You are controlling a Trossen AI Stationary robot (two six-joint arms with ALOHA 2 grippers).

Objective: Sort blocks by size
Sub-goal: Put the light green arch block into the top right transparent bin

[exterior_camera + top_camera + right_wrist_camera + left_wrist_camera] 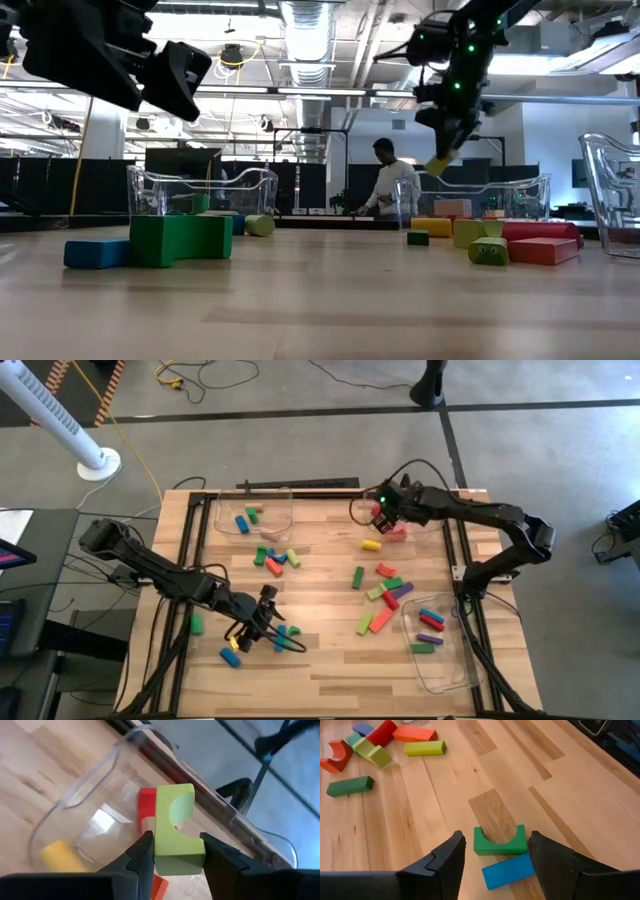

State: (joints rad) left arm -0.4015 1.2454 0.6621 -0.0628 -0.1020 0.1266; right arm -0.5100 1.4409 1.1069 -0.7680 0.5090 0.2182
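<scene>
Hiding red block (146, 802): green block (176, 827)

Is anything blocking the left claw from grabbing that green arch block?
Nothing visible. The left claw is open, and the green arch block sits between its fingers on bare wood. A blue block only touches the arch's near side.
</scene>
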